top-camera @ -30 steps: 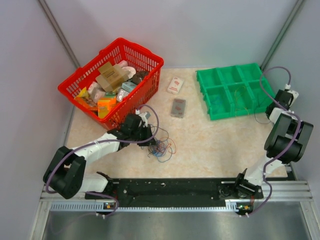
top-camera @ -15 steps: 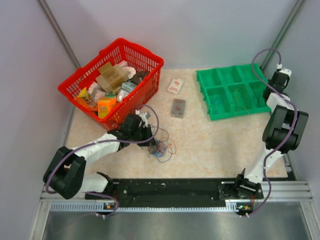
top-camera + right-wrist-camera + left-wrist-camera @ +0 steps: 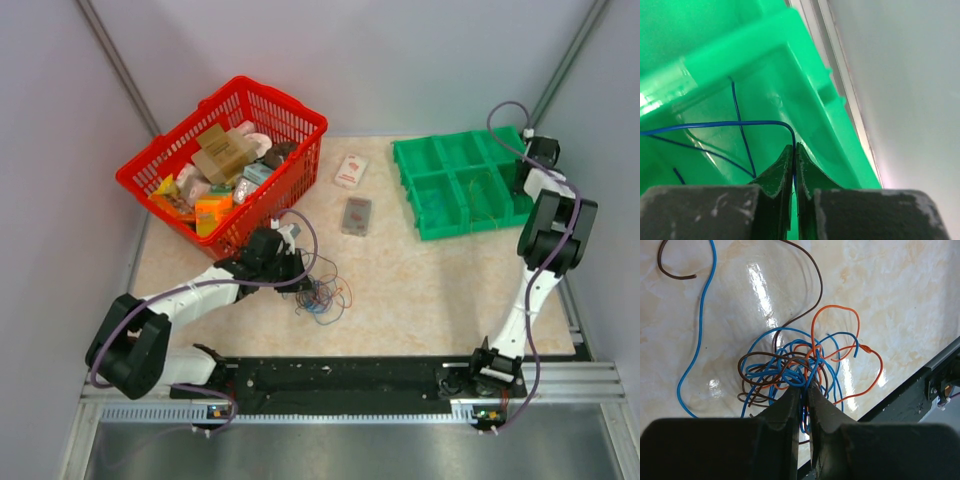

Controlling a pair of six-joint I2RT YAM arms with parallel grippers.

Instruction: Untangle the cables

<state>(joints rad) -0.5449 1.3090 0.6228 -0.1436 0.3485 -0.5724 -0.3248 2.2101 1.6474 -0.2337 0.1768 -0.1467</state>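
Note:
The cables [image 3: 322, 294] lie as a small tangle of blue, orange and brown wires [image 3: 790, 365] on the table in front of the left arm. My left gripper [image 3: 804, 388] is shut at the near edge of the tangle, with blue strands pinched between its jaws; in the top view it [image 3: 300, 281] sits just left of the pile. My right gripper [image 3: 794, 146] is shut on a single thin blue cable [image 3: 715, 124], which arcs left over a compartment of the green tray [image 3: 790, 35]. In the top view it [image 3: 524, 180] hangs over the tray's far right end [image 3: 500, 215].
A red basket [image 3: 300, 115] full of packages stands at the back left, close to the left arm. A white box [image 3: 350, 171] and a grey device [image 3: 356, 215] lie between basket and tray. A loose blue wire [image 3: 700, 315] trails off the tangle. A black rail [image 3: 340, 378] runs along the near edge.
The right arm has swung from beside the table's right edge up and left, over the green tray's far right end. The left arm and the tangle have not moved.

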